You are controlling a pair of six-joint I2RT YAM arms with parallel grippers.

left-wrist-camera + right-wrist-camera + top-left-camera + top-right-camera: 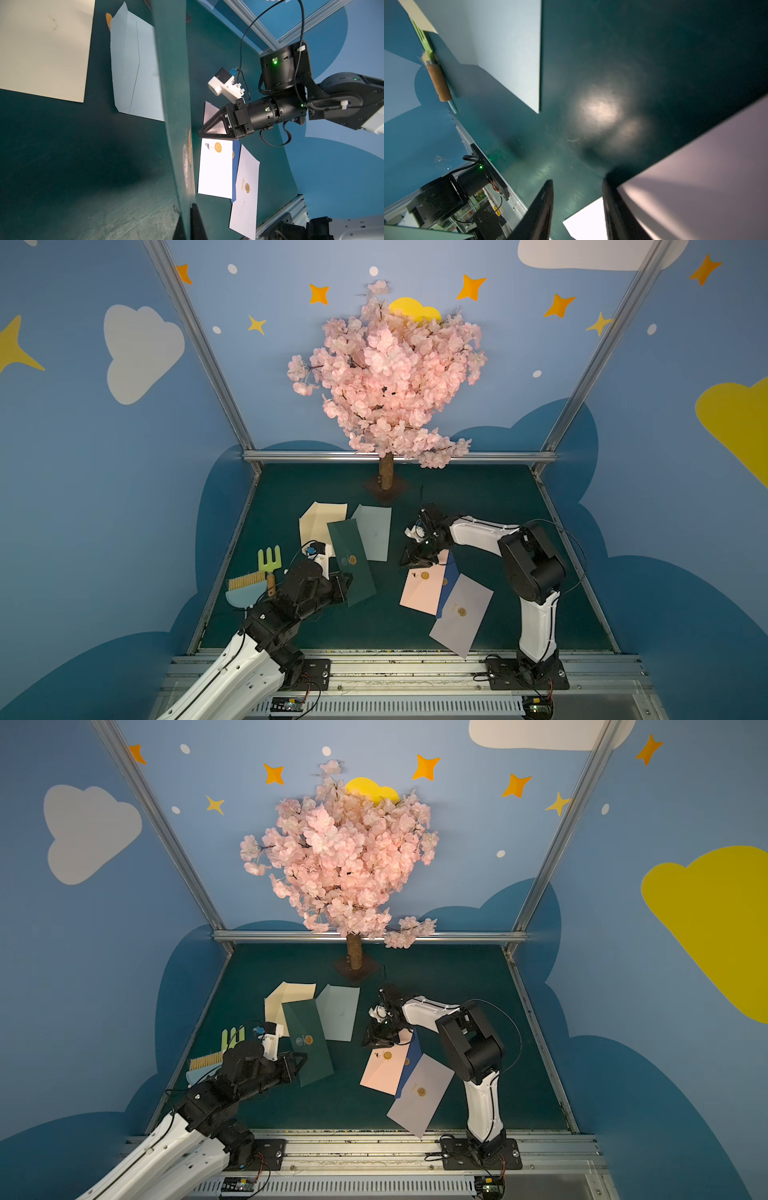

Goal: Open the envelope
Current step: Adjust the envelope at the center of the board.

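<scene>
Dark green envelope (350,539) (306,1025): long and narrow, seal side up. A round gold seal (353,559) is in place near mid-length, with a pale smudge beside it. The long axis runs near to far, left of centre over the worktop (332,626). The near end is clamped in the left pincer (345,588). The left wrist view shows it (172,83) almost edge-on and slightly bowed.

Pink envelope (419,593) (380,1073): lying right of centre, gold seal near its middle.
</scene>
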